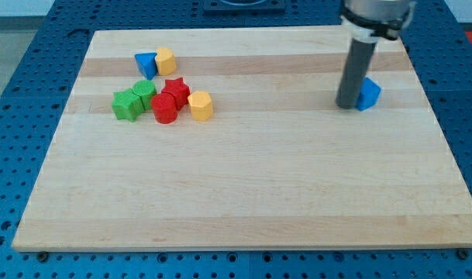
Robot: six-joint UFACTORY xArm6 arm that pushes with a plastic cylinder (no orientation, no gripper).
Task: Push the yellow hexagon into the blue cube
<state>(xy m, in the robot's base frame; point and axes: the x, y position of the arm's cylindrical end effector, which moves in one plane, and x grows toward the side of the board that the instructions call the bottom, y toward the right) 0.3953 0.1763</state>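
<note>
A yellow hexagon-like block [201, 105] lies left of centre, at the right end of a cluster of blocks. A blue cube-like block [368, 94] lies far off at the view's right. My tip [347, 106] rests on the board against the left side of that blue block, far to the right of the yellow one. A second yellow block [166, 60] touches a second blue block [146, 64] near the top left; their shapes are hard to make out.
The cluster holds a red star [176, 91], a red cylinder [164, 108], a green star-like block [127, 105] and a green round block [145, 93]. The wooden board [243, 194] rests on a blue perforated table.
</note>
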